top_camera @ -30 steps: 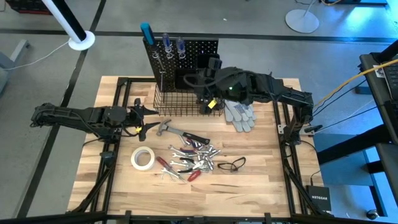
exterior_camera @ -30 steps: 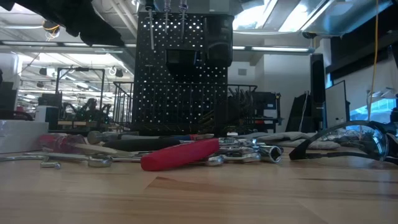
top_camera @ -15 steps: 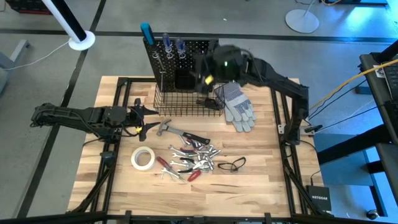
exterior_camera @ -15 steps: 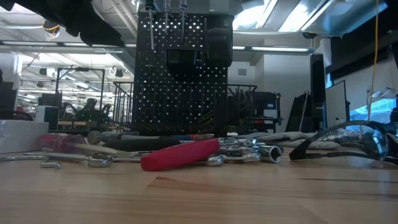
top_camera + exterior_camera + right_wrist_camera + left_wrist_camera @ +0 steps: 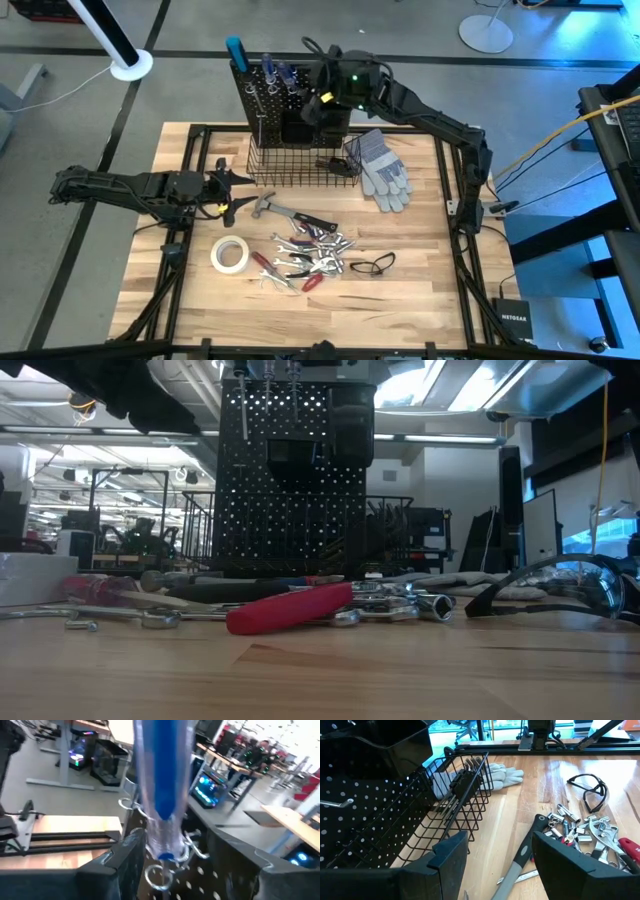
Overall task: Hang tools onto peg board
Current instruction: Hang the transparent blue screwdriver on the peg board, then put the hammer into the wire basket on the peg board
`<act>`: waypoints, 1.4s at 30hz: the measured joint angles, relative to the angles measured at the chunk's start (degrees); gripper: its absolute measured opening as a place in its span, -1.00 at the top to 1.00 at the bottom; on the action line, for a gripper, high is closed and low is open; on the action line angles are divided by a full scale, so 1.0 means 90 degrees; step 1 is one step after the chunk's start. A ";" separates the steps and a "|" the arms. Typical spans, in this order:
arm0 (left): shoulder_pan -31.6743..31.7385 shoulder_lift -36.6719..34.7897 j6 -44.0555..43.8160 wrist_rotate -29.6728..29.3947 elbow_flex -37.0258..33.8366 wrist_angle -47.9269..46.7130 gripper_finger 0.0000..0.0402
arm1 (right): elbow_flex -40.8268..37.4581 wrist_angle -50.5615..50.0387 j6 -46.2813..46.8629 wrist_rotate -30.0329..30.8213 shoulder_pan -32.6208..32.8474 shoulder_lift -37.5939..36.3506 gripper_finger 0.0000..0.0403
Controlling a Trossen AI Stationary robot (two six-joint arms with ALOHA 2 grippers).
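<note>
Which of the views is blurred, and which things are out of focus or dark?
Right wrist view: the blue-handled screwdriver is smeared and soft. Low view: the red handle nearby looks soft, and the peg board is backlit, almost a silhouette. High view: evenly lit and sharp.

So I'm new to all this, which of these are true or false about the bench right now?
1. The white tape roll lies on the table. True.
2. The grey gloves hang on the peg board. False: they lie on the table beside the wire basket.
3. The right gripper is up at the peg board. True.
4. The left gripper holds the hammer. False: its jaws are open and empty.
</note>
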 joint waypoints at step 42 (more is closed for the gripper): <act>0.0000 0.0000 0.0002 0.0000 -0.0001 -0.0005 -0.05 | 0.0010 0.0671 -0.1165 0.1773 0.0686 -0.0271 -0.08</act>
